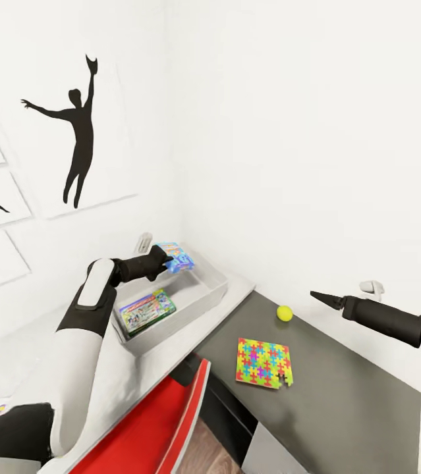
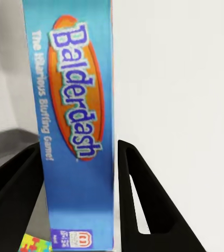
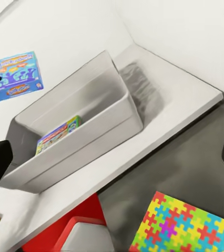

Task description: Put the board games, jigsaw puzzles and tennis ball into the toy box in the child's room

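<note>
Red chair seat [image 1: 145, 428] at the bottom centre of the head view, tucked against the table edge. Above it, on the dark grey table half [image 1: 342, 395], a multicoloured jigsaw puzzle [image 1: 263, 363] lying flat at centre, with a yellow-green tennis ball [image 1: 284, 313] a little beyond, nearer the wall. At right, the right gripper [image 1: 322, 297] pointing left over the dark surface, holding nothing — fingers together or apart, cannot tell. Left of centre, on the pale table half [image 1: 170, 355], the grey toy box [image 1: 215, 289] with one green-edged board game [image 1: 147, 312] lying inside on its floor. Over the box's far end, the left gripper [image 1: 168, 261] clamped on a blue Balderdash board game [image 1: 176, 256], held above the rim and not yet inside — box edge pinched between the two black fingers [image 2: 143, 199] in the left wrist view. Farthest back, at upper left, black silhouette pictures [image 1: 78, 131] on the white wall.
</note>
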Available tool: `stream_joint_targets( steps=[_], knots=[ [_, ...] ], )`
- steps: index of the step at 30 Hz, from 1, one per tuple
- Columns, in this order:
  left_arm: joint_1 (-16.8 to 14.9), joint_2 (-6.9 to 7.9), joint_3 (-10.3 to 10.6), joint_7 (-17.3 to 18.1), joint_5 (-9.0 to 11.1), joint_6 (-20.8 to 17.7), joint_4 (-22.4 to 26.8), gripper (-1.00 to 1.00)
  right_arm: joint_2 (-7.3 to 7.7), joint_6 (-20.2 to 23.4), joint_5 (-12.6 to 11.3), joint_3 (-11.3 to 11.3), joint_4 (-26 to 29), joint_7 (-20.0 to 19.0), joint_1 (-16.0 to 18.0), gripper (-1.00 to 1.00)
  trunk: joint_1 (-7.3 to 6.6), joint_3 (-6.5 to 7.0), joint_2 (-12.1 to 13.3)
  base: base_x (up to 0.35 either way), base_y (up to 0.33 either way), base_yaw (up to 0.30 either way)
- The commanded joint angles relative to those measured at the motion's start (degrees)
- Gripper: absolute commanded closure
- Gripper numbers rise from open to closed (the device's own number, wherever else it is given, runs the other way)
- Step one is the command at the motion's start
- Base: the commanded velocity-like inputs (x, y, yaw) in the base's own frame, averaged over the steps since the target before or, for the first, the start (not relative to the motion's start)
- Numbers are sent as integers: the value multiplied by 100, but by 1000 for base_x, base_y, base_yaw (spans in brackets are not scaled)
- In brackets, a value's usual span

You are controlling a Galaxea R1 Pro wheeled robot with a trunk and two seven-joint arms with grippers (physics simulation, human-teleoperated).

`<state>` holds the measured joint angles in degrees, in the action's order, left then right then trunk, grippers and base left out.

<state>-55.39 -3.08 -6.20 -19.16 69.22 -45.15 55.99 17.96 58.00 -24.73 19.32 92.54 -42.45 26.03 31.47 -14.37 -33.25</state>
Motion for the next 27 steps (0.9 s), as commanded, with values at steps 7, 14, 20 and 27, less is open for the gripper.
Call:
stream_joint_targets(
  steps=[7,14,20,27],
  knots=[
    [-388,54,-128,-162,63,212,-666,100,-34,20,25,-33,0,-35,6,-100,2,-9,-9,0,0,-99],
    [-632,125,-124,-164,47,411,-1285,100,-50,18,27,-49,0,-35,0,-100,2,-9,-9,0,0,-20],
    [-766,146,-119,23,-64,512,-1655,100,-55,18,26,-51,0,-35,-1,-100,2,-10,-9,0,0,-4],
    [-874,149,-108,302,-136,730,-2001,100,-49,25,26,-37,1,-35,-2,-100,2,-31,-9,0,0,0]
  ],
)
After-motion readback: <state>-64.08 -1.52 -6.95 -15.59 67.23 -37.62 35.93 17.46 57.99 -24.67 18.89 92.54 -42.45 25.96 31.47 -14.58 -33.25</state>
